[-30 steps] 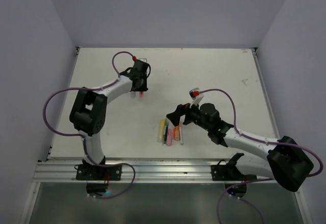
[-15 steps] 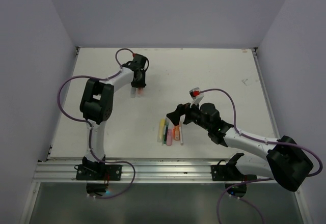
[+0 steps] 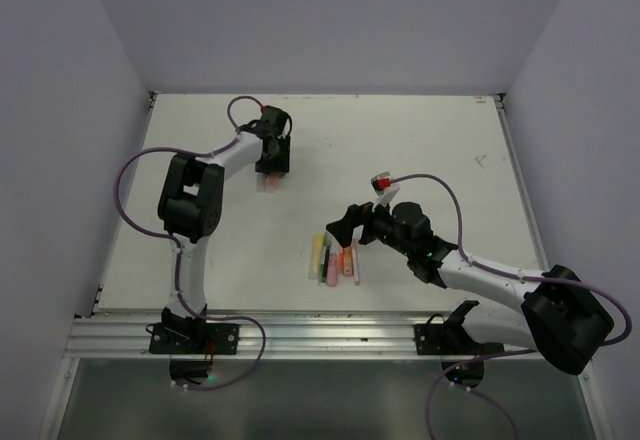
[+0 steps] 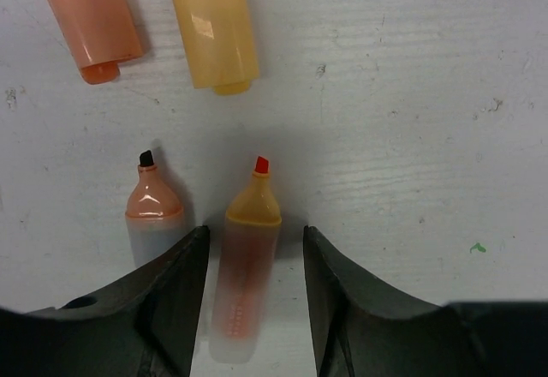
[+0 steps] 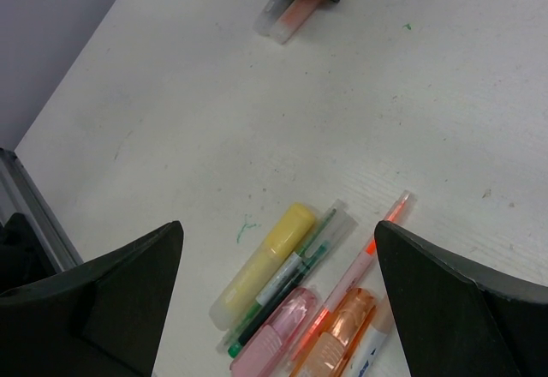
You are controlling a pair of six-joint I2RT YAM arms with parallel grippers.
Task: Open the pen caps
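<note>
The step in hand looked like the laying down of an opened pen. The left gripper (image 4: 254, 238) stood part open, with a gap on each side between its dark fingers (image 4: 175, 300) and the yellow-collared, clear-barrelled highlighter with a red tip (image 4: 248, 266). That pen lay flat on the white table (image 4: 411, 94) between the fingers, and the gripper held nothing.

Just beside one finger, outside the jaws, lay a second uncapped pen, the orange-collared highlighter with a dark tip (image 4: 154, 214). Ahead of the fingertips, a little apart from both pens, lay two loose caps: the stubby translucent orange cap (image 4: 94, 21) and the stubby translucent yellow cap (image 4: 214, 26). Two pens therefore counted as done.

The right gripper (image 5: 278, 231) hung with its jaws spread wide and empty. Beneath and between its fingers lay the capped pens in a tight bundle. They were:
- the chunky yellow highlighter (image 5: 261, 261)
- the thin green pen (image 5: 282, 278)
- the chunky pink highlighter (image 5: 274, 334)
- the thin orange pen (image 5: 364, 253)
- the chunky orange highlighter (image 5: 338, 347)

A white pen (image 5: 372, 356) showed only partly at the frame edge.

The next move probably called for taking one pen out of that bundle. The yellow one at the outer side seemed easiest to reach without disturbing its neighbours. One hand would then need to hold the barrel while the other pulled the cap straight along the pen's axis.
</note>
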